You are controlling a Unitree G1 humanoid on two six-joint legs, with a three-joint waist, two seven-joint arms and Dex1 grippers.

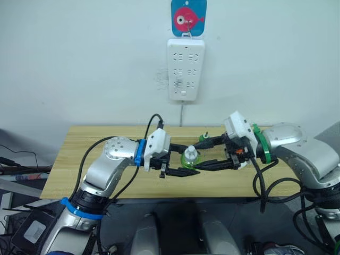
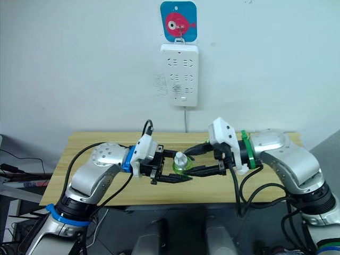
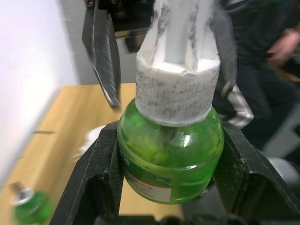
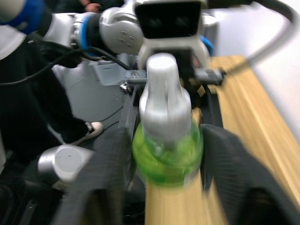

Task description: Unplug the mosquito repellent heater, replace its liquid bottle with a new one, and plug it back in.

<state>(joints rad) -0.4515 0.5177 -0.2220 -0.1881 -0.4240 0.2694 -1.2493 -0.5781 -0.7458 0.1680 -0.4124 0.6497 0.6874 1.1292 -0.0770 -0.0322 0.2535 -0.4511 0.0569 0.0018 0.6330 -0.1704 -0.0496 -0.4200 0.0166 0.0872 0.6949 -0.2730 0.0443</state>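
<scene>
A small green bottle with a white cap (image 1: 190, 155) hung over the middle of the desk (image 1: 85, 154). The left pincer (image 1: 183, 171) was clamped on its green belly; the right pincer (image 1: 208, 155) reached in from three o'clock, fingers apart beside it. It looked light, stiff and slick, best gripped at the belly. A capless green bottle (image 1: 203, 138) stood just behind. At twelve o'clock a white power strip (image 1: 186, 69) hung on the wall.

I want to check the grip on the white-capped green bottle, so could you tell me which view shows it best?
The left wrist view: the capped green bottle sits close up, with the left gripper jaws pressed against its sides. The right wrist view shows it blurred, and both eye views show it small between the two grippers.
</scene>
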